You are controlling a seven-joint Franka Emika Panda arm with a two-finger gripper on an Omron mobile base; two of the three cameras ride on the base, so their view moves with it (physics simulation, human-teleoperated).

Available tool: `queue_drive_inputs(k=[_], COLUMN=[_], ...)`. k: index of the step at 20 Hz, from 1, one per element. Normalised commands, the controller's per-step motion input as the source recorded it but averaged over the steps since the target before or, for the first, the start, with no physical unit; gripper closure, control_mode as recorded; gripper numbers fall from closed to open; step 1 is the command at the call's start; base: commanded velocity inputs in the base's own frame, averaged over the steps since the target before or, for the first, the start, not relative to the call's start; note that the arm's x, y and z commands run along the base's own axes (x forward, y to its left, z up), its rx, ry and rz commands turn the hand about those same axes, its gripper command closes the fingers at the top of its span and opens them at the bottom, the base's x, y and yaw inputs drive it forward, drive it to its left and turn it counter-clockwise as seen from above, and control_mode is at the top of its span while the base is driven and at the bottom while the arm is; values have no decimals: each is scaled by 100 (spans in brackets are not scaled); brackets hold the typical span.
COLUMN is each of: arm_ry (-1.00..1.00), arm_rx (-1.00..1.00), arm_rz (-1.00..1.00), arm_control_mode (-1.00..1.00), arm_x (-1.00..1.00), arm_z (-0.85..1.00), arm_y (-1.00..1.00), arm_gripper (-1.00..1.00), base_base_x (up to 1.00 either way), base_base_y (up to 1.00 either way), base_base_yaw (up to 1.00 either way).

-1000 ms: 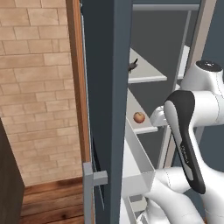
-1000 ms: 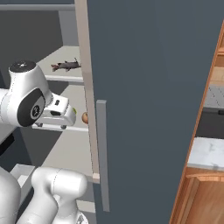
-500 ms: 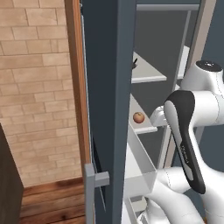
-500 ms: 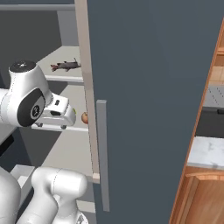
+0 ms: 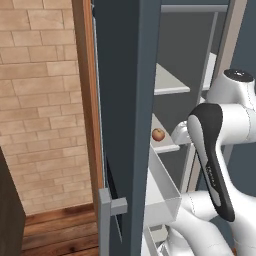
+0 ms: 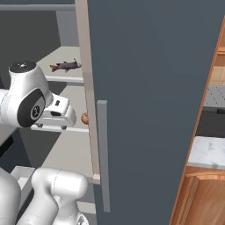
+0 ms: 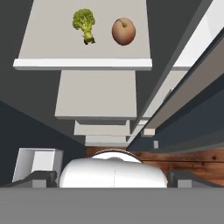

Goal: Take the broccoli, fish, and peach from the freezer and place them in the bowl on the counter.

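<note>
The freezer (image 5: pixel 125 100) stands open, its pale shelves facing me. On one shelf (image 7: pixel 83 64) the green broccoli (image 7: pixel 85 24) lies beside the red-orange peach (image 7: pixel 124 31). My gripper (image 7: pixel 113 179) is open and holds nothing; it hangs back from that shelf's front edge, clear of both. The peach (image 5: pixel 158 134) also sits just left of my white hand, and in the right base view the peach (image 6: pixel 85 118) peeks out from behind the door edge. One shelf higher lies the dark fish (image 6: pixel 66 66). A corner of the marble counter (image 6: pixel 206 151) shows at the right. The bowl is out of view.
Dark slate-blue freezer doors (image 6: pixel 149 101) flank the arm closely on both sides. A grey door bin (image 5: pixel 165 192) juts out below the peach's shelf. A brick wall (image 5: pixel 45 100) and wooden floor lie to the left, brown cabinets (image 6: pixel 202 193) to the right.
In the left base view the freezer door's edge has crept to the right and now covers the fish. The arm, the gripper and the food have not moved.
</note>
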Motion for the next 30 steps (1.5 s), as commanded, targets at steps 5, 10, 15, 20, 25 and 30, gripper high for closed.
queue_drive_inputs(k=[5,10,15,20,25,30], arm_ry=[0,-2,-9,-11,-5,0], arm_rx=[0,0,0,0,0,0], arm_rz=[0,0,0,-6,-7,-8], arm_control_mode=[100,-100,-100,-100,-100,-100], arm_x=[0,-7,-1,0,0,12], arm_z=[0,12,43,48,44,34], arm_y=[0,11,19,21,7,0], arm_gripper=[-100,-100,-100,-100,-100,-100], base_base_x=[0,0,0,0,0,0], base_base_y=[0,0,0,0,0,0], base_base_yaw=[0,0,0,0,0,0])
